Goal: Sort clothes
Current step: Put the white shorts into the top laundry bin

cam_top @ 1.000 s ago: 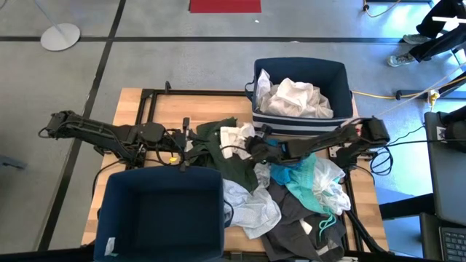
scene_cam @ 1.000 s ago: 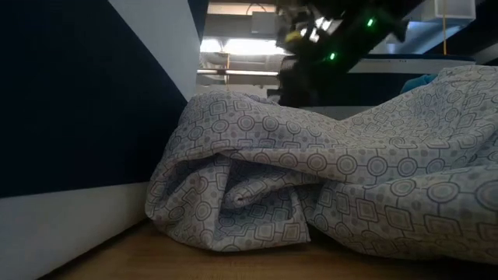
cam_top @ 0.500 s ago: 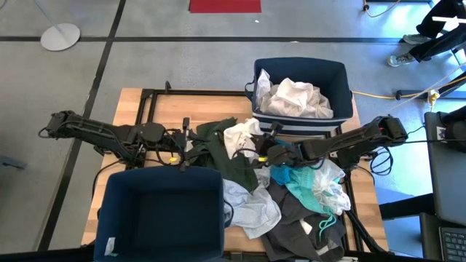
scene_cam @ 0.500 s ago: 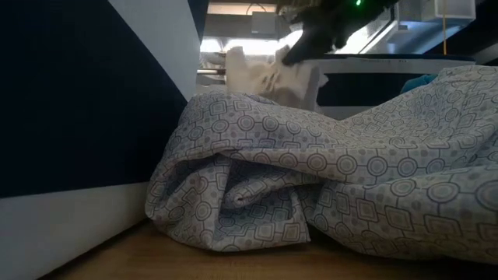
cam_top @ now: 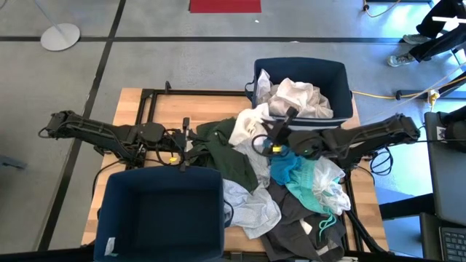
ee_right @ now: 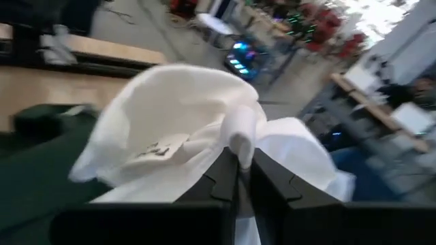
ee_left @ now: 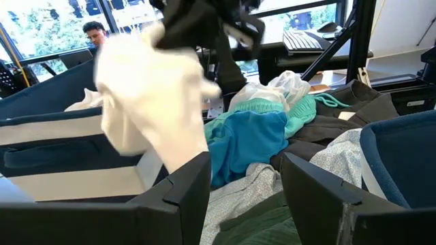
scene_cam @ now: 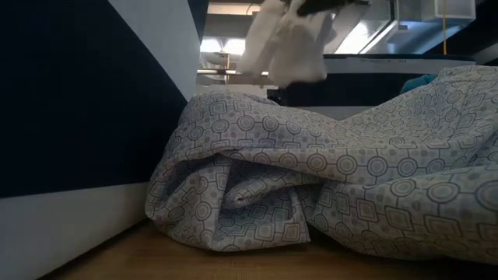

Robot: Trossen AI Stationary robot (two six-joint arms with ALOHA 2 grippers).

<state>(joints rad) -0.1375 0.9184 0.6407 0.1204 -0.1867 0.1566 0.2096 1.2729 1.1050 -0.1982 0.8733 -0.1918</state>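
Left gripper [cam_top: 188, 143], dark two-finger claw, fingers part open and holding nothing, low over the wooden worktop [cam_top: 138, 102] near its left edge. Near-left corner: empty navy blue fabric bin with white band [cam_top: 162, 215]; the low view shows only its dark wall and white band. Middle of worktop: dark olive green soft garment [cam_top: 229, 156], crumpled; toward the near edge, a light grey garment printed with small circles and diamonds [scene_cam: 327, 194], its folds and pattern legible only in the low view. Above these, a white soft garment [cam_top: 250, 129] hangs lifted in limp folds; the right wrist view shows a sewn-in label on it. Right gripper [ee_right: 243, 178], fingers pinched narrow on that white garment, held above the pile beside the far bin. Right of centre: teal knit garment [cam_top: 300, 175] over dark grey cloth [cam_top: 298, 229]. Far-right corner: second navy bin [cam_top: 336, 76] holding white and cream clothes [cam_top: 298, 98].
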